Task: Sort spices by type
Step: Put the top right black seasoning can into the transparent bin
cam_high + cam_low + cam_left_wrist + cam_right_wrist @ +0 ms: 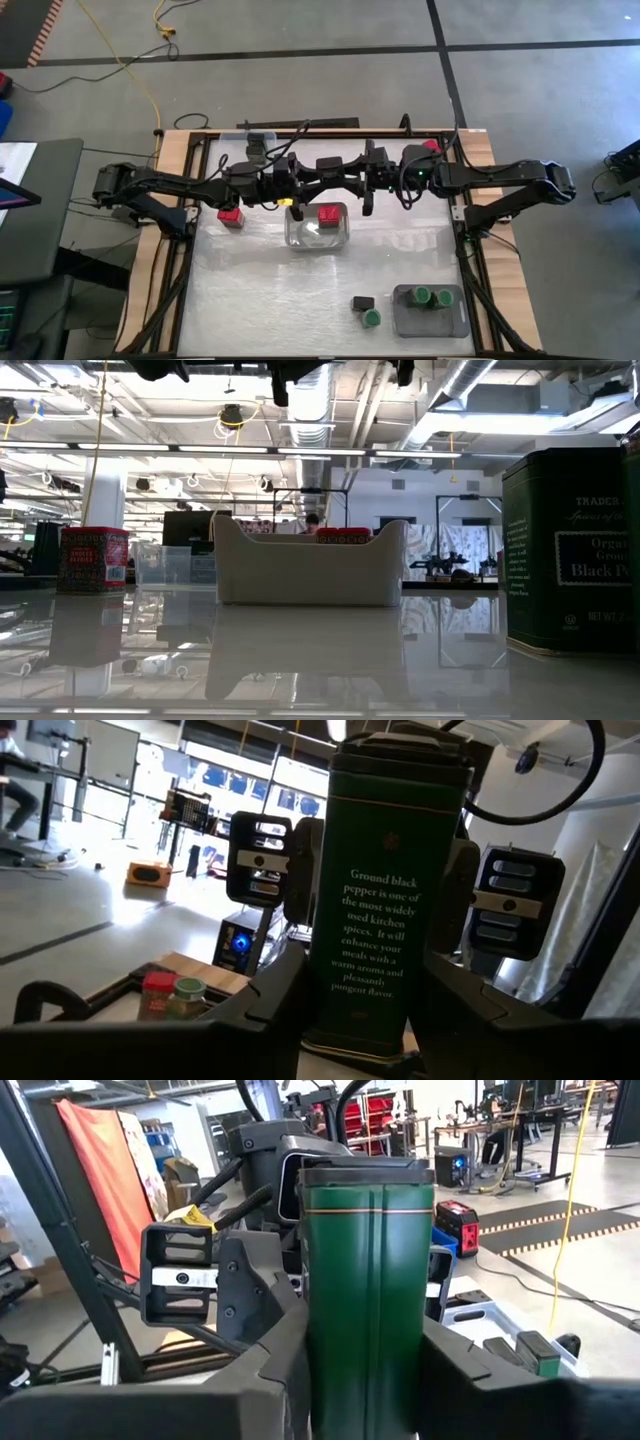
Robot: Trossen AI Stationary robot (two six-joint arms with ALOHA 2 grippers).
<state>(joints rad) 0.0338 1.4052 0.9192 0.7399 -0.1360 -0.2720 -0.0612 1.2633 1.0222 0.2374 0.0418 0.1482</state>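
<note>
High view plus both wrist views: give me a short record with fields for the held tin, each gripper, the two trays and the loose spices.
held item: green pepper tin, up between the two arms
left gripper: fingers closed on the tin
right gripper: fingers closed on the same tin, opposite side
clear tray: one red-capped spice inside
grey tray: two green-capped spices inside
loose on table: red tin left of clear tray; black box and green-capped jar beside grey tray
</note>
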